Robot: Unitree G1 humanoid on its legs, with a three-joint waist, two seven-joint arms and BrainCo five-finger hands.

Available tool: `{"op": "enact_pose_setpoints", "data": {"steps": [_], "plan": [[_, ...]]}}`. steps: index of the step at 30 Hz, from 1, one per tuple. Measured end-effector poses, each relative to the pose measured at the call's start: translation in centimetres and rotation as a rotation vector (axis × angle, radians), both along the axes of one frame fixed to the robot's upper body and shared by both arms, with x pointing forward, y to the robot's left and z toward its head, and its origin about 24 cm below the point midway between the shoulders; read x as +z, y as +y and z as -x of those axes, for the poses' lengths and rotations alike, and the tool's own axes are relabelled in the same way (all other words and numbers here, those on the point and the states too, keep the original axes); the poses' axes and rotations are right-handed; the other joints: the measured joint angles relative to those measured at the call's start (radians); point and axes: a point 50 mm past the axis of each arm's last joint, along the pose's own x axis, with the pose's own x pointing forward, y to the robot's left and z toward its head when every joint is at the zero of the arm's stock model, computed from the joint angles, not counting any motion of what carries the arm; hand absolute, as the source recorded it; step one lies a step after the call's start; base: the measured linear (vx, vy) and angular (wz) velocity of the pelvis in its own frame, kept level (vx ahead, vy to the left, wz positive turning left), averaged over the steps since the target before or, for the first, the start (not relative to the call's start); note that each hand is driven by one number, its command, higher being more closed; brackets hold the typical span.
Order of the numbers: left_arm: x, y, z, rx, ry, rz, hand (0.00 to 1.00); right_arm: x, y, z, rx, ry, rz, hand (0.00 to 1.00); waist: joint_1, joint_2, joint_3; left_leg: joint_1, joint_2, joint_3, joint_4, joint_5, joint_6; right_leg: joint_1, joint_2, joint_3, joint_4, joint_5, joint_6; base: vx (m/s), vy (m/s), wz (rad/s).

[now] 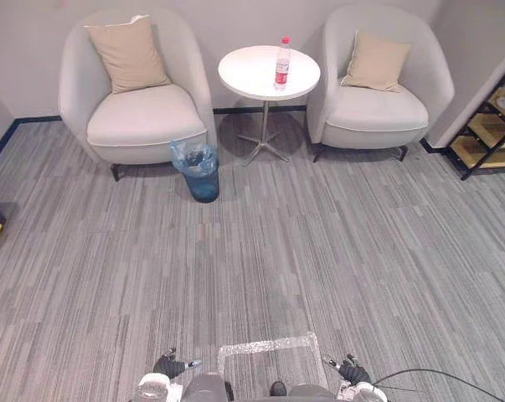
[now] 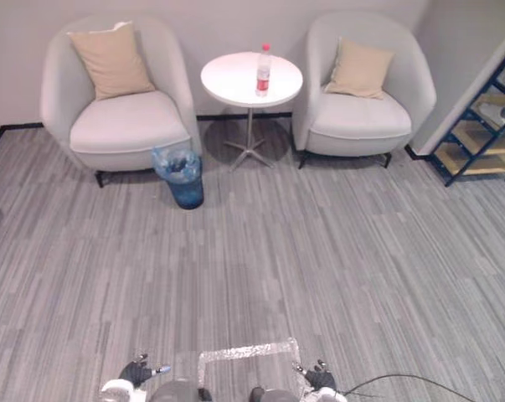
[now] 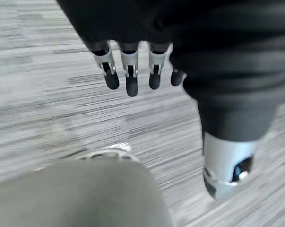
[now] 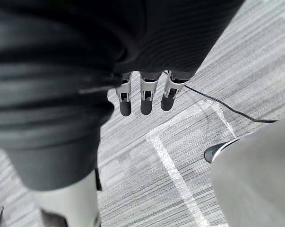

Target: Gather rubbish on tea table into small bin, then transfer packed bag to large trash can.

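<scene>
The bottle stands on the tea table, the small bin near its foot. Your left hand and right hand hang relaxed, empty, well apart from it. A hasty grasp may topple the bottle.

Round white worktop on a single metal pedestal, standing by the far wall. One item on it: a clear bottle with red cap and red label, upright, toward its right side. The grey striped carpet floor carries the left armchair and the right armchair flanking the worktop. A small bin lined with a blue bag stands just beside the left armchair's front corner. A shelf rack is at far right, and a taped outline lies in the near foreground.
</scene>
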Motion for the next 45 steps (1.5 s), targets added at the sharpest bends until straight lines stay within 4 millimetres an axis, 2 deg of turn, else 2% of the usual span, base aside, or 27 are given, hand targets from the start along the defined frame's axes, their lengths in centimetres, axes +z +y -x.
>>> {"op": "enact_pose_setpoints", "data": {"steps": [2,4,6,7,8,11,13,14,15,17,18,20,22,23,24,27,28,30,31,34,36,39,40,41,42,44,45], "plan": [[0.1,-0.1,-0.2,0.018,-0.014,0.011,0.0,0.0,0.0,0.0,-0.008,0.006,0.003,0.0,0.003,0.006,0.001,-0.051,-0.001,0.005,-0.039,-0.03,-0.001,0.02,-0.013,0.027,-0.008,-0.015,0.003,0.25,0.049,-0.32],[0.1,-0.1,-0.2,0.043,-0.022,0.021,0.0,0.0,0.1,-0.2,-0.007,0.009,0.003,0.0,0.012,0.005,0.001,-0.106,-0.048,0.015,-0.264,-0.018,0.005,0.028,-0.057,0.067,-0.041,-0.031,0.018,0.34,0.128,-0.49],[-0.1,-0.4,0.0,0.048,-0.014,0.029,0.0,-0.1,-0.2,-0.3,-0.002,0.02,0.012,0.0,0.021,0.015,-0.004,-0.088,-0.096,-0.02,-0.548,0.083,-0.024,0.041,-0.088,0.099,-0.077,-0.043,0.038,0.51,0.291,-0.75],[-0.3,-0.5,0.3,0.053,0.001,0.032,0.0,-0.2,-0.7,0.1,0.009,0.045,0.029,0.0,0.038,0.023,-0.009,-0.073,-0.114,-0.044,-0.595,0.194,0.012,0.062,-0.099,0.139,-0.088,-0.058,0.062,0.56,0.349,-0.9],[-0.2,-0.4,0.2,0.054,0.0,0.027,0.0,-0.3,-0.4,0.2,0.012,0.05,0.023,0.0,0.043,0.013,-0.012,-0.074,-0.124,-0.039,-0.58,0.18,0.033,0.063,-0.111,0.149,-0.077,-0.059,0.061,0.54,0.292,-0.66],[0.2,0.3,-0.6,0.049,-0.02,0.008,0.0,-0.3,0.6,0.0,0.024,0.039,0.003,0.0,0.051,-0.035,-0.022,-0.045,-0.16,-0.003,-0.524,0.091,0.077,-0.029,-0.147,0.159,0.187,-0.06,0.084,0.51,0.202,-0.23],[0.2,0.2,-0.7,0.037,-0.018,0.007,0.0,-0.3,0.7,-0.1,0.057,0.043,0.015,0.0,0.048,-0.045,-0.026,0.044,-0.175,0.016,-0.532,0.039,0.101,-0.124,-0.16,0.166,0.482,0.013,0.215,0.54,0.16,-0.23],[0.2,-0.3,-1.1,0.021,-0.026,0.013,0.0,-0.1,0.6,-0.4,0.059,0.029,0.019,0.0,0.044,-0.042,-0.025,0.098,-0.179,0.018,-0.544,0.014,0.104,-0.186,-0.166,0.156,0.655,0.025,0.241,0.51,0.123,-0.13],[0.2,-1.1,-1.5,0.007,-0.033,0.03,0.0,0.1,0.4,-0.7,0.061,0.011,0.024,0.0,0.037,-0.038,-0.023,0.167,-0.183,0.015,-0.575,0.004,0.105,-0.25,-0.187,0.094,0.795,0.015,0.223,0.48,0.104,-0.12],[0.3,-2.7,-2.2,0.001,-0.061,0.069,0.0,0.4,0.3,-1.3,0.079,-0.016,0.039,0.0,0.029,-0.03,-0.022,0.27,-0.18,0.007,-0.644,0.004,0.106,-0.338,-0.219,-0.01,0.861,-0.017,0.168,0.44,0.041,-0.06],[0.4,-3.4,-2.7,0.008,-0.074,0.096,0.0,0.6,0.2,-1.5,0.094,-0.024,0.051,0.0,0.019,-0.018,-0.015,0.336,-0.168,0.003,-0.68,0.004,0.106,-0.377,-0.224,-0.067,0.812,-0.042,0.136,0.45,-0.005,-0.01],[0.3,-4.3,-2.8,0.019,-0.077,0.127,0.0,0.6,0.3,-1.7,0.096,-0.033,0.05,0.0,0.0,-0.019,-0.017,0.388,-0.148,-0.003,-0.692,0.004,0.106,-0.421,-0.223,-0.118,0.695,-0.06,0.123,0.44,-0.109,0.1],[0.2,-4.8,-2.7,0.024,-0.076,0.144,0.0,0.8,0.2,-2.0,0.096,-0.052,0.055,0.0,-0.011,-0.013,-0.016,0.43,-0.114,-0.01,-0.694,0.002,0.102,-0.462,-0.187,-0.13,0.453,-0.011,0.122,0.48,-0.219,0.16],[0.1,-4.9,-2.4,0.016,-0.067,0.141,0.0,0.8,0.3,-1.8,0.096,-0.048,0.054,0.0,-0.012,-0.021,-0.02,0.443,-0.117,-0.025,-0.695,-0.007,0.085,-0.459,-0.167,-0.113,0.304,0.084,0.113,0.58,-0.31,0.2],[-0.2,-5.1,-1.8,0.014,-0.039,0.145,0.0,0.7,0.1,-1.4,0.085,-0.044,0.052,0.0,-0.019,-0.034,-0.034,0.48,-0.119,-0.075,-0.691,-0.038,0.036,-0.473,-0.152,-0.077,0.261,0.219,0.084,0.5,-0.27,0.1],[-0.6,-6.6,-1.2,0.029,-0.015,0.176,0.0,1.0,-1.2,-1.8,0.1,-0.048,0.097,0.0,-0.024,0.043,-0.052,0.473,-0.061,-0.109,-0.631,-0.026,0.003,-0.464,-0.125,-0.118,0.32,0.121,0.063,0.48,-0.266,0.19],[-0.5,-6.9,-1.5,0.057,-0.028,0.192,0.0,1.1,-1.4,-2.0,0.098,-0.056,0.106,0.0,-0.027,0.067,-0.046,0.405,-0.03,-0.124,-0.466,-0.016,-0.013,-0.427,-0.116,-0.151,0.312,0.085,0.052,0.4,-0.26,0.34],[-0.3,-7.4,-1.7,0.08,-0.043,0.212,0.0,1.1,-1.3,-1.9,0.102,-0.05,0.116,0.0,-0.027,0.066,-0.026,0.276,0.029,-0.133,-0.147,0.088,-0.048,-0.339,-0.101,-0.174,0.28,0.051,0.04,0.38,-0.256,0.38],[-0.1,-7.4,-2.0,0.081,-0.066,0.215,0.0,1.0,-0.9,-1.6,0.112,-0.039,0.117,0.0,-0.019,0.066,-0.02,0.193,0.076,-0.118,0.042,0.071,-0.05,-0.266,-0.087,-0.198,0.247,0.03,0.027,0.35,-0.206,0.22],[0.5,-7.3,-2.9,0.08,-0.114,0.214,0.0,0.7,-0.5,-0.9,0.102,-0.016,0.117,0.0,-0.008,0.045,-0.009,0.045,0.109,-0.041,0.146,0.033,-0.024,-0.124,-0.086,-0.233,0.167,-0.015,0.02,0.33,-0.151,0.27],[0.7,-7.4,-3.2,0.078,-0.128,0.217,0.0,0.7,-0.5,-0.9,0.097,-0.011,0.118,0.0,0.0,0.044,-0.009,-0.028,0.104,0.013,0.061,0.016,-0.009,-0.063,-0.082,-0.253,0.106,-0.009,0.047,0.31,-0.044,0.27],[0.7,-7.5,-3.4,0.057,-0.128,0.215,0.0,0.4,-0.4,-0.7,0.087,0.014,0.113,0.0,0.005,0.041,-0.007,-0.046,0.022,0.087,-0.358,0.033,-0.006,0.02,-0.085,-0.268,0.007,-0.001,0.078,0.38,0.035,0.14],[0.8,-7.6,-3.6,0.045,-0.128,0.214,0.0,0.3,-0.4,-0.7,0.085,0.024,0.113,0.0,0.007,0.041,-0.007,-0.031,-0.015,0.087,-0.504,0.084,-0.01,0.041,-0.087,-0.266,-0.013,0.001,0.089,0.5,0.111,-0.08],[0.6,-7.6,-3.5,0.034,-0.116,0.209,0.0,0.1,-0.5,-0.1,0.087,0.049,0.116,0.0,0.015,0.042,-0.007,-0.005,-0.054,0.073,-0.649,0.219,0.015,0.063,-0.081,-0.248,-0.039,-0.002,0.108,0.48,0.124,-0.28],[0.7,-7.1,-3.7,0.018,-0.116,0.192,0.0,-0.1,0.3,-0.3,0.113,0.066,0.1,0.0,0.027,0.009,-0.011,0.031,-0.094,0.074,-0.683,0.246,0.063,0.082,-0.108,-0.216,-0.059,0.0,0.132,0.58,0.139,-0.25],[0.6,-6.2,-3.9,-0.005,-0.106,0.161,0.0,-0.2,0.9,-0.3,0.13,0.068,0.089,0.0,0.02,-0.026,-0.014,0.025,-0.12,0.077,-0.619,0.154,0.089,0.056,-0.151,-0.144,0.035,0.015,0.152,0.56,0.16,0.05],[0.6,-6.2,-3.9,-0.007,-0.104,0.16,0.0,-0.2,0.8,-0.3,0.134,0.069,0.09,0.0,0.021,-0.025,-0.014,0.031,-0.12,0.08,-0.611,0.144,0.09,0.037,-0.156,-0.129,0.078,0.014,0.153,0.44,0.162,0.09]]}}
